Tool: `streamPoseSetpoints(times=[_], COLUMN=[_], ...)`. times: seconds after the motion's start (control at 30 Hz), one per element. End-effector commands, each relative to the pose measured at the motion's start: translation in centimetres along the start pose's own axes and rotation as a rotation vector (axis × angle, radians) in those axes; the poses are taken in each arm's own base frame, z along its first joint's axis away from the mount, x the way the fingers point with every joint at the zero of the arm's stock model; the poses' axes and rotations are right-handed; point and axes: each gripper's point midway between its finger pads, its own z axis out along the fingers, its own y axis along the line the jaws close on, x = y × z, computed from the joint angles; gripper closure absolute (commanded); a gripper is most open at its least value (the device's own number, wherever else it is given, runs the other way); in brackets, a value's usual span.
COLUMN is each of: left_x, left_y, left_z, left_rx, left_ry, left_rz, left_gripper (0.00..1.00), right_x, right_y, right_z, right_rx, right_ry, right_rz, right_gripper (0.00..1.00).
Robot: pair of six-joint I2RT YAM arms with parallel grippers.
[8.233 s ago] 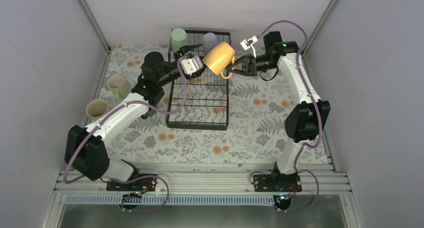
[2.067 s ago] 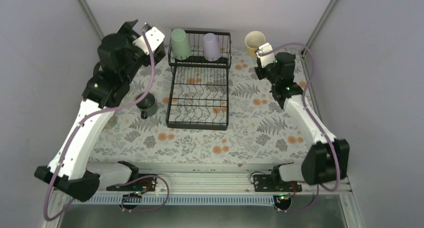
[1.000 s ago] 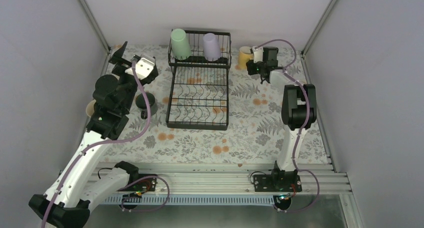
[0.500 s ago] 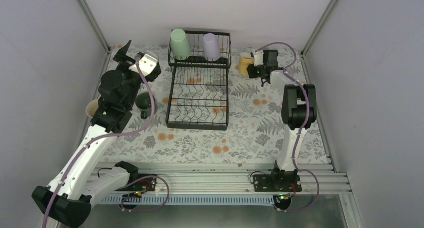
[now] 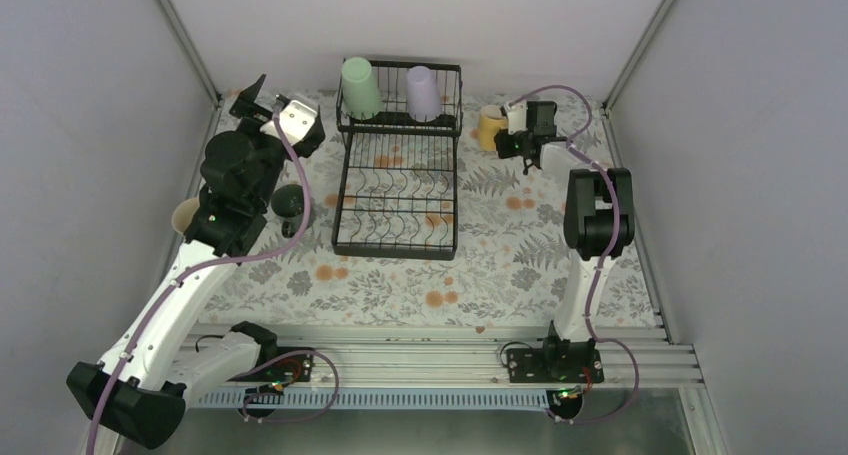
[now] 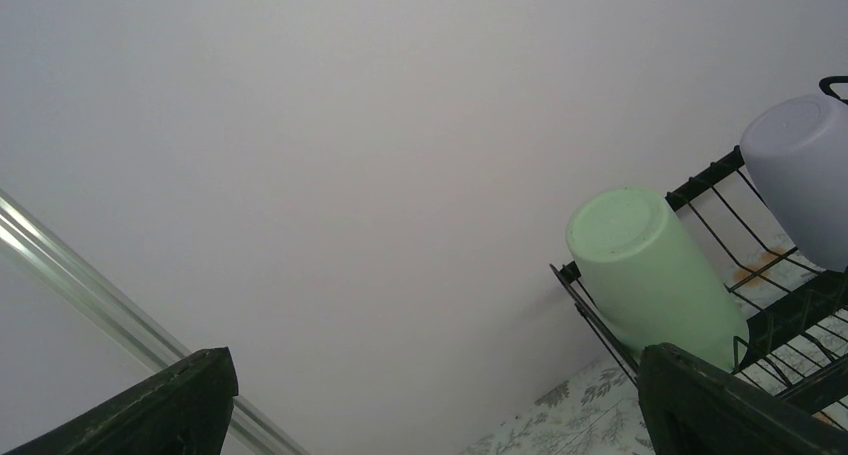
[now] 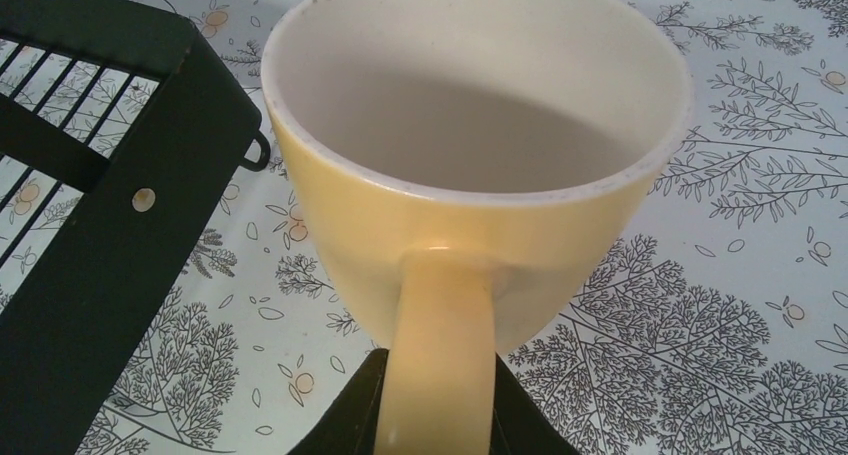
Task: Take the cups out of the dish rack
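The black wire dish rack (image 5: 396, 207) stands mid-table. A mint-green tumbler (image 5: 358, 83) and a lavender tumbler (image 5: 421, 90) stand upside down on its raised shelf; both show in the left wrist view, mint (image 6: 650, 275) and lavender (image 6: 800, 175). My right gripper (image 5: 510, 140) is shut on the handle (image 7: 440, 345) of the yellow mug (image 7: 470, 145), which is upright on the cloth just right of the rack (image 7: 110, 225). My left gripper (image 5: 272, 110) is open and empty, raised left of the rack; its fingers (image 6: 150, 405) stand wide apart.
A dark grey-green mug (image 5: 290, 203) stands on the cloth left of the rack. A beige cup (image 5: 184, 215) shows at the left edge, partly behind my left arm. Grey walls close in the table on three sides.
Since 8 s ago the yellow mug went from above the rack down to the far right; the dark mug now stands left of the rack. In the last second my left gripper shifted slightly.
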Motion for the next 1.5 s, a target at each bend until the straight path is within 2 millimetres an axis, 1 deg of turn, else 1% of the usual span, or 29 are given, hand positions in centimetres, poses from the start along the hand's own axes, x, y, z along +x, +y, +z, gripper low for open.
streamPoseSetpoints(times=[0.0, 0.1, 0.23, 0.27, 0.33, 0.4, 0.53, 0.63, 0.73, 0.83, 0.9, 0.93, 1.0, 1.1, 1.13, 1.17, 1.2, 1.27, 1.33, 1.47], left_x=[-1.2, -1.2, -0.9, -0.8, -0.6, -0.5, -0.7, -0.9, -0.9, -0.8, -1.0, -1.5, -1.6, -1.4, -1.4, -1.2, -1.0, 0.1, 0.5, 1.4], left_y=[1.0, 0.8, 0.4, 0.3, 0.0, -0.2, -0.5, -0.7, -1.3, -2.3, -2.9, -3.0, -3.7, -4.6, -4.7, -4.9, -5.3, -6.4, -7.4, -9.5], left_z=[-0.4, -0.1, 0.5, 0.7, 1.0, 1.4, 2.1, 2.7, 4.0, 6.0, 7.3, 7.9, 8.9, 10.5, 10.9, 11.4, 11.8, 12.8, 13.3, 13.6], left_rx=[-0.011, -0.006, 0.008, 0.013, 0.023, 0.03, 0.047, 0.067, 0.105, 0.17, 0.215, 0.231, 0.282, 0.345, 0.366, 0.395, 0.431, 0.509, 0.582, 0.718], left_ry=[-0.032, -0.028, -0.015, -0.01, -0.003, 0.004, 0.011, 0.015, 0.033, 0.072, 0.092, 0.09, 0.096, 0.128, 0.141, 0.152, 0.165, 0.201, 0.232, 0.284], left_rz=[-0.028, -0.026, -0.027, -0.029, -0.029, -0.029, -0.026, -0.021, -0.023, -0.04, -0.057, -0.067, -0.082, -0.11, -0.126, -0.14, -0.154, -0.173, -0.177, -0.165], left_gripper=[0.0, 0.0, 0.0, 0.0, 0.0, 0.0, 0.0, 0.0, 0.0, 0.0, 0.0, 0.0, 0.0, 0.0, 0.0, 0.0, 0.0, 0.0, 0.0, 0.0], right_x=[-1.4, -1.3, -1.1, -0.9, -0.8, -0.7, -1.3, -2.0, -3.3, -5.0, -5.9, -6.0, -7.3, -7.9, -8.1, -8.2, -8.3, -8.4, -8.5, -8.5], right_y=[-0.4, -0.3, 0.0, 0.0, 0.1, 0.2, 0.4, 0.8, 1.3, 1.8, 2.2, 2.4, 3.3, 4.5, 4.9, 5.2, 5.6, 6.1, 6.5, 6.8], right_z=[-1.8, -2.6, -3.5, -3.6, -3.9, -4.4, -5.8, -7.0, -8.9, -11.1, -12.3, -12.6, -14.5, -15.9, -16.4, -16.9, -17.3, -18.1, -18.8, -19.5], right_rx=[0.036, 0.043, 0.042, 0.044, 0.048, 0.05, 0.058, 0.054, 0.053, 0.057, 0.048, 0.039, 0.017, -0.032, -0.045, -0.054, -0.068, -0.085, -0.092, -0.096], right_ry=[-0.044, -0.052, -0.058, -0.054, -0.05, -0.052, -0.075, -0.09, -0.126, -0.17, -0.19, -0.19, -0.226, -0.24, -0.246, -0.253, -0.256, -0.262, -0.271, -0.272], right_rz=[-0.032, -0.034, -0.046, -0.048, -0.056, -0.066, -0.084, -0.093, -0.107, -0.129, -0.148, -0.152, -0.181, -0.21, -0.22, -0.228, -0.239, -0.261, -0.286, -0.308], right_gripper=[0.86, 0.77, 0.7, 0.67, 0.57, 0.51, 0.42, 0.38, 0.34, 0.31, 0.27, 0.25, 0.21, 0.16, 0.11, 0.03, 0.0, 0.0, 0.0, 0.0])
